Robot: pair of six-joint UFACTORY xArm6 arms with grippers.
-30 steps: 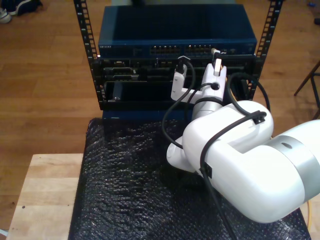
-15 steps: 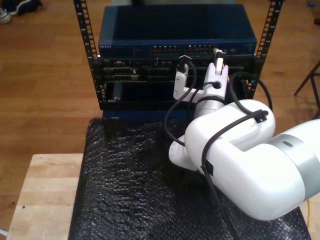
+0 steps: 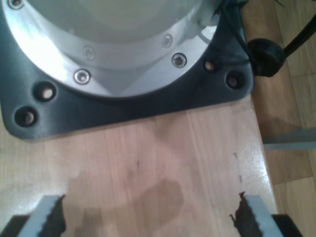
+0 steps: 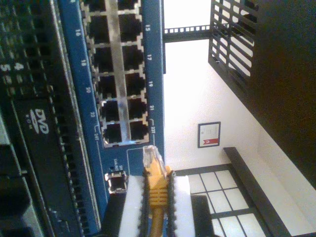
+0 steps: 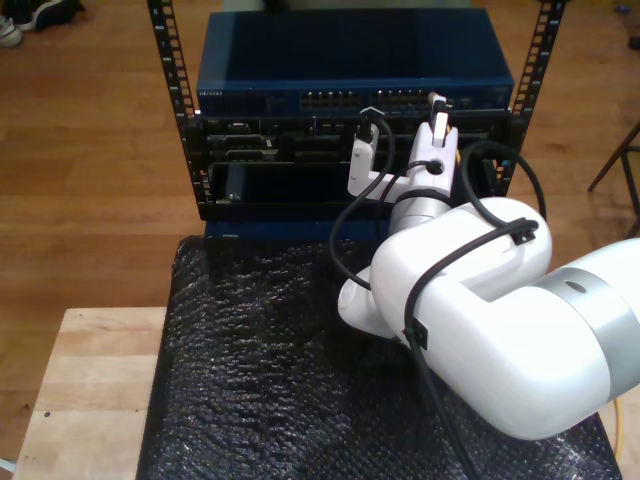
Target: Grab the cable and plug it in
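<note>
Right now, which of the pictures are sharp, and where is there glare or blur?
Second wrist view: the cable plug and blue switch ports fairly sharp, the background wall overexposed. First wrist view: soft overall, with glare on the metal flange. Exterior view: evenly lit, slightly soft.

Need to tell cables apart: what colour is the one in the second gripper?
Yellow-orange cable, clear plug; clearest in the second wrist view.

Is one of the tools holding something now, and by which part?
My second gripper holds the yellow-orange network cable just behind its clear plug. My first gripper is open and holds nothing.
</note>
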